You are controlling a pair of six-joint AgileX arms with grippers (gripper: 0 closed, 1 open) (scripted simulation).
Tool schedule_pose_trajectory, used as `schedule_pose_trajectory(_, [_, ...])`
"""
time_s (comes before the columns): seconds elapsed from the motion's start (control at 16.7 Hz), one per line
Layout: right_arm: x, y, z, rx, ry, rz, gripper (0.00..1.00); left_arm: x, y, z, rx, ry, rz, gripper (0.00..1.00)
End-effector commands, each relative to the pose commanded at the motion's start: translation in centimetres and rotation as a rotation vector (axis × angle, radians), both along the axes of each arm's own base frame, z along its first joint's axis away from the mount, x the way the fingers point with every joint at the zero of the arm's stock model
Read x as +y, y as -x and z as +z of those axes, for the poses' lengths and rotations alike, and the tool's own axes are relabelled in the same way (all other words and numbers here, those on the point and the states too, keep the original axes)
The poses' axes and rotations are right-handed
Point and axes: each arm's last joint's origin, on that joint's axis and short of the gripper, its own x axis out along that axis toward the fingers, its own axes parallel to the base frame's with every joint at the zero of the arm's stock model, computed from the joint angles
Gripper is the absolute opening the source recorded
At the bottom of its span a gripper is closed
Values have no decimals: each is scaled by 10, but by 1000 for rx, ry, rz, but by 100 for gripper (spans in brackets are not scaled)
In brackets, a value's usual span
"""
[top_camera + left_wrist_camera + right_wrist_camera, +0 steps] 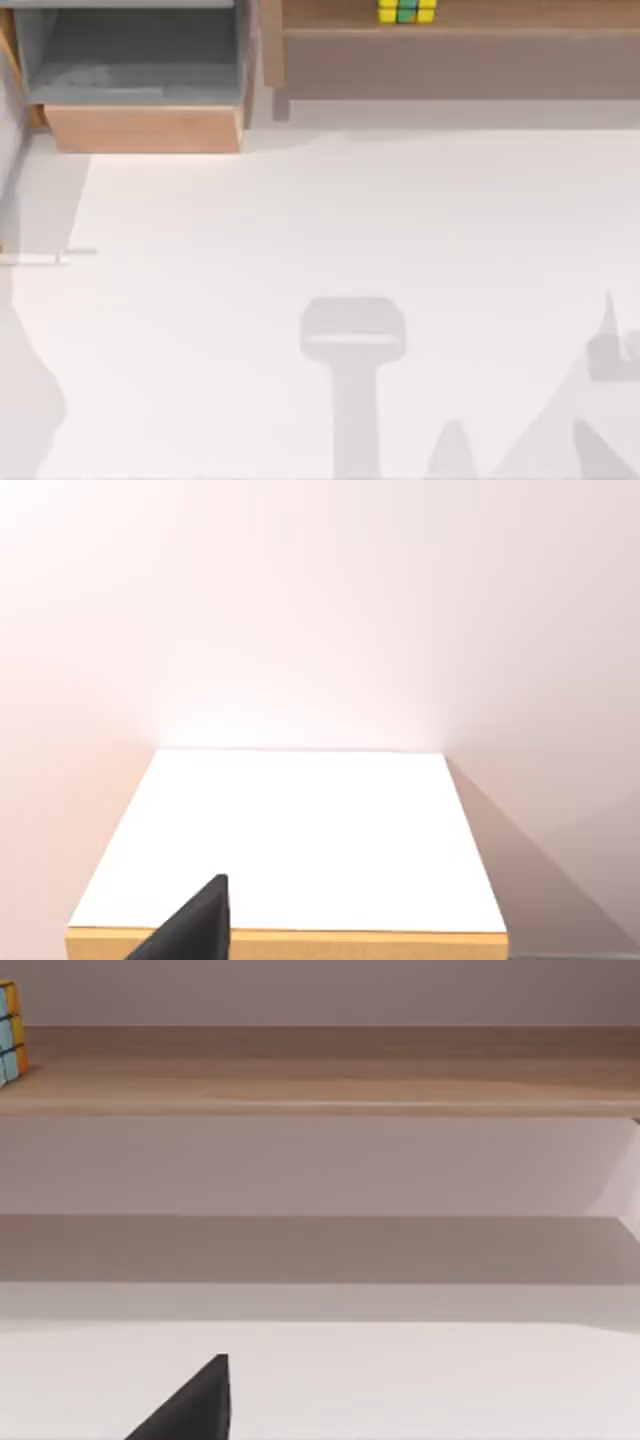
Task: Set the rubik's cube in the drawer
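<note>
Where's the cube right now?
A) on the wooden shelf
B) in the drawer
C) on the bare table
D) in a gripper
A: the cube sits on the brown shelf at the top view's far edge, right of the open drawer, whose grey inside holds nothing.

The rubik's cube (406,11) shows yellow and green tiles with dark grid lines. The drawer (145,128) has a light tan wood front and grey inner walls. The shelf (450,40) is brown wood; the desk (300,230) is white.
</note>
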Motion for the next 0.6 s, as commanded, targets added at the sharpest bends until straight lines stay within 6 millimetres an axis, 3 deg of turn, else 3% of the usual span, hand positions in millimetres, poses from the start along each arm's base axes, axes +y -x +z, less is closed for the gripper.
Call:
schedule_pose_trajectory(0.12, [0, 0, 0, 0, 0, 0, 100, -29, -47, -16, 17, -13, 0, 100])
schedule_pose_trajectory(0.24, [0, 0, 0, 0, 0, 0, 100, -73, -88, -32, 23, -22, 0, 100])
schedule_pose_trajectory(0.42, [0, 0, 0, 0, 0, 0, 100, -159, -133, -58, 18, -24, -1, 100])
schedule_pose_trajectory(0.6, [0, 0, 0, 0, 0, 0, 100, -258, -155, -92, 9, -18, -5, 100])
